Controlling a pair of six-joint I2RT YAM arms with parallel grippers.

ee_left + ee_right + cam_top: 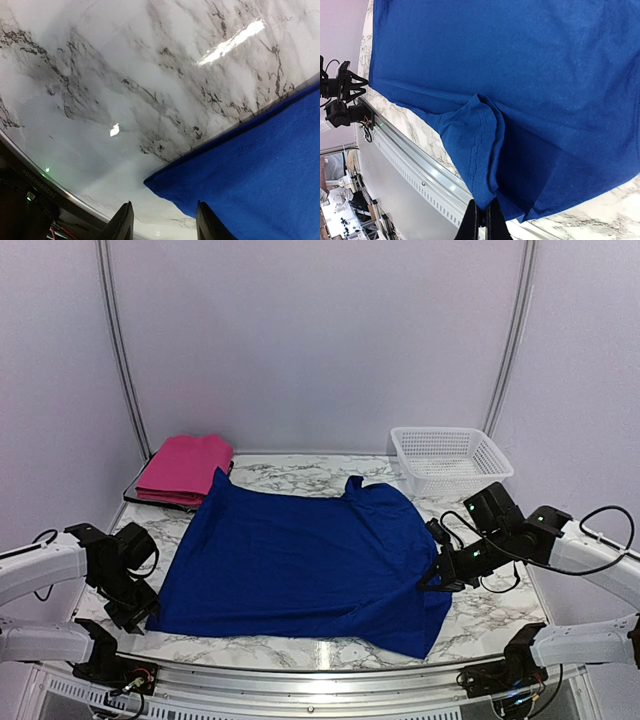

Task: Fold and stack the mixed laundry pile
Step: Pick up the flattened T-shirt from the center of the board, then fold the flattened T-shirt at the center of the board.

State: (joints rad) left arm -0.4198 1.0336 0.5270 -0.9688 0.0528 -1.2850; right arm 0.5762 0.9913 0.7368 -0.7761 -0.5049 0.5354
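**Blue garment (300,550) spread out, first fold in hand**

Magenta garment (183,468) lies folded at the far left corner of the table (300,472). The blue garment covers the middle. The right claw (482,212) is closed tight, seemingly pinching the cloth's right edge. The left claw (164,212) hangs partly wide and empty beside the near left corner. I reckon it must grip that corner next, then both fold across.

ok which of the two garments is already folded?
The pink garment: it sits as a compact folded stack on the dark tray at the far left. The blue garment lies spread open across the marble table, not yet folded.
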